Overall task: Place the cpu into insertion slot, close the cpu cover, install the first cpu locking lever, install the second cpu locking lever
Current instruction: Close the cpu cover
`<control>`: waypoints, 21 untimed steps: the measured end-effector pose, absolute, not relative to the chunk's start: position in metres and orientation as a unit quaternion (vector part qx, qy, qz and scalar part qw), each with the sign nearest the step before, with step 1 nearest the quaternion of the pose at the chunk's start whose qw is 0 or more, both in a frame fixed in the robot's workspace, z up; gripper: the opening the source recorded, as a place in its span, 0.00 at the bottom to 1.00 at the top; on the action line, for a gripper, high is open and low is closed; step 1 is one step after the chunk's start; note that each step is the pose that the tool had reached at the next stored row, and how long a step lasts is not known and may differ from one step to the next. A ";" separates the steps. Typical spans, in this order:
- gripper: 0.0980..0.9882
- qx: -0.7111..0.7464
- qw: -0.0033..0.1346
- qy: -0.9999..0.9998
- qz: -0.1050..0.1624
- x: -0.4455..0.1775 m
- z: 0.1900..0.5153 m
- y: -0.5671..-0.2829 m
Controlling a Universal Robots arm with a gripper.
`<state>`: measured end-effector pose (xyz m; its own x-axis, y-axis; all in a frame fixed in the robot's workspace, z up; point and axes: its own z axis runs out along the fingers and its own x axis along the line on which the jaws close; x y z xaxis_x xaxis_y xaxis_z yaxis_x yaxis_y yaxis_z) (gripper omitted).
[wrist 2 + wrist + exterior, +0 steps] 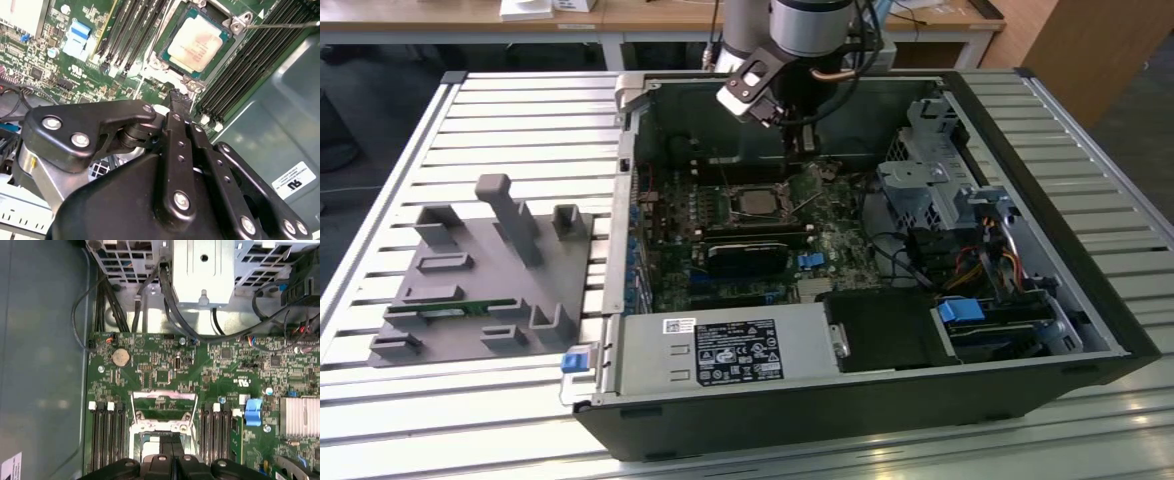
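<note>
The pincer (180, 97) hangs tip-down inside an open computer case (1067, 250). Its two black, bolted metal fingers (176, 150) are pressed flat together and grip nothing. In the first wrist view the pincer (171, 440) points at the near edge of the slot.

Just past the tip lies the cpu (197, 42), a flat square with a dull silver top. It is seated in the slot (239, 22), whose pale metal tabs show at the corners.

The cover (162, 395), a thin shiny frame with a wide window, stands swung up on the far side of the slot. It is not down over the cpu.

A thin wire lever (280, 24) juts out beside the slot, clear of it.

Long narrow black memory sockets (107, 435) run on both sides of the pincer.

All of this sits on a green board (160, 355) crowded with small parts, including a round coin cell (120, 357).

Beyond the board are black cables (165, 305) and a grey perforated steel cage (205, 270).

Outside the case, a grey moulded fixture (494, 270) rests on a pale slatted table (494, 110).
</note>
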<state>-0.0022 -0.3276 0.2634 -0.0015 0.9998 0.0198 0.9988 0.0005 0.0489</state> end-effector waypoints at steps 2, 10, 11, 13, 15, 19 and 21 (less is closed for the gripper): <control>0.01 0.706 0.010 0.707 0.024 0.000 0.263 -0.328; 0.01 0.706 0.004 0.707 0.029 0.004 0.263 -0.328; 0.01 0.706 0.002 0.707 0.031 0.005 0.263 -0.328; 0.01 0.706 0.001 0.707 0.031 0.009 0.263 -0.327; 0.01 0.706 0.000 0.707 0.030 0.015 0.262 -0.327; 0.01 0.706 -0.001 0.707 0.029 0.025 0.262 -0.326; 0.01 0.705 -0.002 0.709 0.029 0.027 0.261 -0.326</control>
